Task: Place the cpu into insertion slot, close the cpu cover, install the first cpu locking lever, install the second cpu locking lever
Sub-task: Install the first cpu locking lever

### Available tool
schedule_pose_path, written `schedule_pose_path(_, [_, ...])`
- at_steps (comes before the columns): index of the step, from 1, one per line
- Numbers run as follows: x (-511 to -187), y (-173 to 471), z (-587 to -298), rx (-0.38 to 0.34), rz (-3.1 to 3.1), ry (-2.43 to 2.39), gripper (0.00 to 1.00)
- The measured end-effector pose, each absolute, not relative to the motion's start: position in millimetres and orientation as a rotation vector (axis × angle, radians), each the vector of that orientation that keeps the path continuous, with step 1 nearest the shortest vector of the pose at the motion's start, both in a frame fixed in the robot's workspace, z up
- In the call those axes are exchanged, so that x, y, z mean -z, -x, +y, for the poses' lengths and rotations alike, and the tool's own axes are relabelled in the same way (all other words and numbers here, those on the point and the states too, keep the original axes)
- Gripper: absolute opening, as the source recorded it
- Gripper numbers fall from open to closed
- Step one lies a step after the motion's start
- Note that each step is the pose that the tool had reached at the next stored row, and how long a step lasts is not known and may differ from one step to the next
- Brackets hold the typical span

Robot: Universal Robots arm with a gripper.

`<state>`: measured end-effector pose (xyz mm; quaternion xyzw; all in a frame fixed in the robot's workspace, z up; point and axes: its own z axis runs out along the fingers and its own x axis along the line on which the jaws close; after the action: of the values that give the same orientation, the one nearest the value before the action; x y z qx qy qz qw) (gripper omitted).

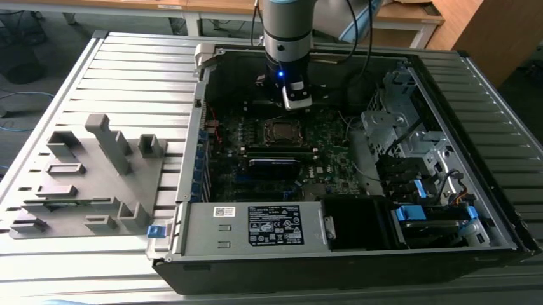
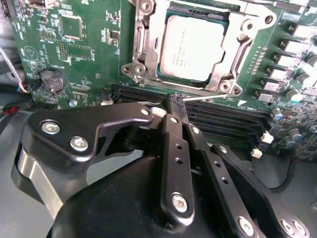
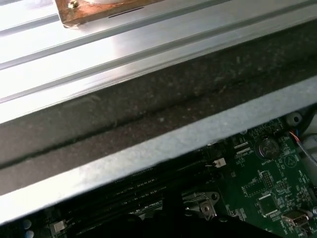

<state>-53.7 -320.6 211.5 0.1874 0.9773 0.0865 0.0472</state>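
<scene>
the gripper [image 2: 176, 103] is low beside the socket in the second wrist view, its fingers drawn narrow with the tip of the thin silver locking lever [image 2: 208, 97] right at them, though i can't tell if it's truly pinched. the cpu [image 2: 193, 47] sits in the insertion slot [image 1: 280, 130], with the cpu cover [image 2: 146, 49] flat over its edges. i'd say press the lever down and tuck it under its hook, clear of the memory slots [image 2: 223, 121] alongside; there's faint print on the cpu lid and a white label [image 1: 276, 225] on the power supply box.
</scene>
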Motion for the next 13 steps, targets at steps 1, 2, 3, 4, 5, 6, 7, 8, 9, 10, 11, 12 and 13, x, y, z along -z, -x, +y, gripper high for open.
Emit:
schedule_pose_path(1, [-211.4,53.7,-320.5,-0.263,2.977,-0.588,0.11])
schedule_pose_path(2, [-211.4,53.6,-320.5,-0.262,2.972,-0.608,0.11])
schedule_pose_path(3, [-211.4,53.6,-320.5,-0.261,2.967,-0.628,0.11])
schedule_pose_path(4, [-211.4,53.6,-320.6,-0.260,2.962,-0.644,0.11])
schedule_pose_path(5, [-211.4,53.7,-320.5,-0.259,2.960,-0.655,0.11])
schedule_pose_path(6, [-211.4,53.8,-320.5,-0.259,2.958,-0.661,0.11])
schedule_pose_path(7, [-211.4,53.9,-320.4,-0.259,2.957,-0.666,0.11])
schedule_pose_path(8, [-211.4,54.1,-320.2,-0.258,2.956,-0.669,0.11])
schedule_pose_path(9, [-211.4,54.3,-320.0,-0.258,2.955,-0.672,0.11])
schedule_pose_path(10, [-211.4,54.6,-319.8,-0.258,2.954,-0.674,0.11])
schedule_pose_path(11, [-211.4,55.0,-319.7,-0.258,2.954,-0.676,0.11])
schedule_pose_path(12, [-211.4,55.3,-319.6,-0.258,2.953,-0.677,0.11])
schedule_pose_path(13, [-211.4,55.6,-319.4,-0.258,2.953,-0.677,0.11])
